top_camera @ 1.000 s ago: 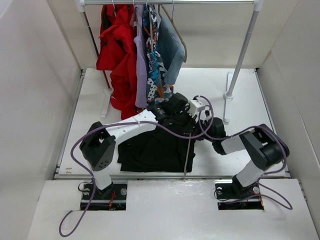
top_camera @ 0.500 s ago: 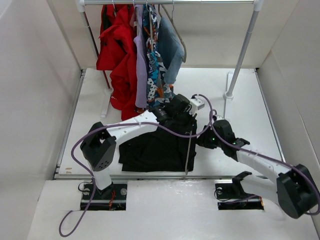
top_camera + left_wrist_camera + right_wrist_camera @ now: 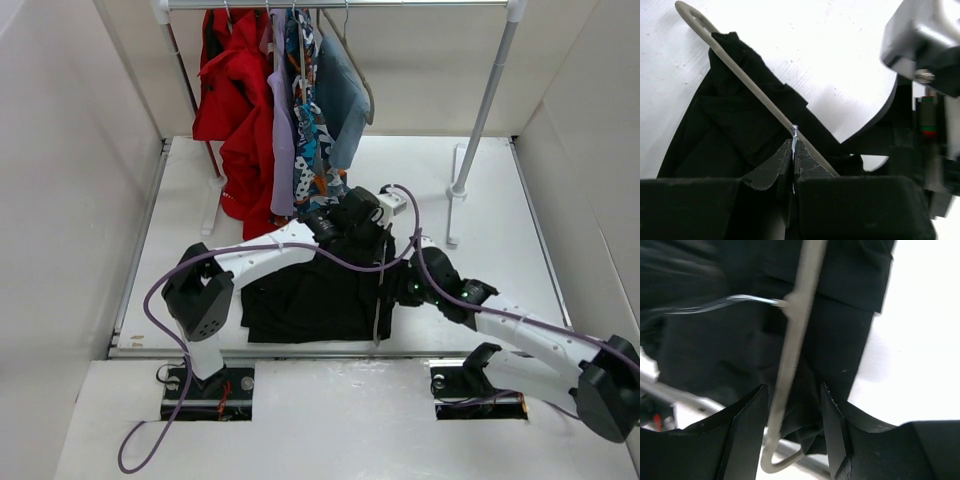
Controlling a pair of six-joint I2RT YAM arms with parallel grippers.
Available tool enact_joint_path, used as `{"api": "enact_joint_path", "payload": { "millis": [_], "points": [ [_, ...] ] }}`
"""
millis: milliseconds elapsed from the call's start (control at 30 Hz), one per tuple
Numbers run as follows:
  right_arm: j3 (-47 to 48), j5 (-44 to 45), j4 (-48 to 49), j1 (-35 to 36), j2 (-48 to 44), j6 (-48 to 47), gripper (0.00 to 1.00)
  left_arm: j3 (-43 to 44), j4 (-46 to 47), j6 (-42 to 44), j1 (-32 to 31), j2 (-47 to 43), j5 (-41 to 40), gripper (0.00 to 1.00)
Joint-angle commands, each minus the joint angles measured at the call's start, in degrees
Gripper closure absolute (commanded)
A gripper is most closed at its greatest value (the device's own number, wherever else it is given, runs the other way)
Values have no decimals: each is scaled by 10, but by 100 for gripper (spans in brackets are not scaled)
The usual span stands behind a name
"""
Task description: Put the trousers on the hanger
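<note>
The black trousers [image 3: 300, 298] lie on the white table near its front edge. The grey-beige hanger [image 3: 378, 300] lies along their right side, partly through the fabric. My left gripper [image 3: 370, 230] is shut on the hanger's wire hook [image 3: 793, 134], with the hanger's bar [image 3: 745, 80] crossing the trousers [image 3: 725, 130] just ahead. My right gripper [image 3: 393, 290] is open low over the trousers' right edge. In the right wrist view its fingers [image 3: 747, 427] stand either side of the hanger bar [image 3: 792, 355], over the trousers [image 3: 710, 345]; the gripper [image 3: 792, 412] holds nothing.
A clothes rail at the back carries red [image 3: 235, 90], lilac, patterned and blue-grey clothes [image 3: 340, 100]. Its right post [image 3: 485, 110] stands on a foot behind my right arm. White walls close both sides. The table's front edge [image 3: 330, 350] runs just below the trousers.
My right arm has stretched, its elbow swinging out to the right, while its open gripper has stayed near the hanger bar. My left gripper has stayed shut on the hook, nearly still.
</note>
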Motion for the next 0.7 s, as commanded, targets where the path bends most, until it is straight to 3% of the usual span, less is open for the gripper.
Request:
{"api": "enact_joint_path", "payload": {
  "millis": [0,333,533,667],
  "points": [
    [28,32,9,6,41,12,48,18,-21,-2,-1,12,-14,100],
    [33,48,74,6,86,30,70,23,-27,-2,-6,18,-7,100],
    [22,60,74,6,113,43,60,28,-27,-2,-6,24,-1,100],
    [57,72,40,6,128,23,48,33,-32,-2,-11,24,-1,100]
  ]
}}
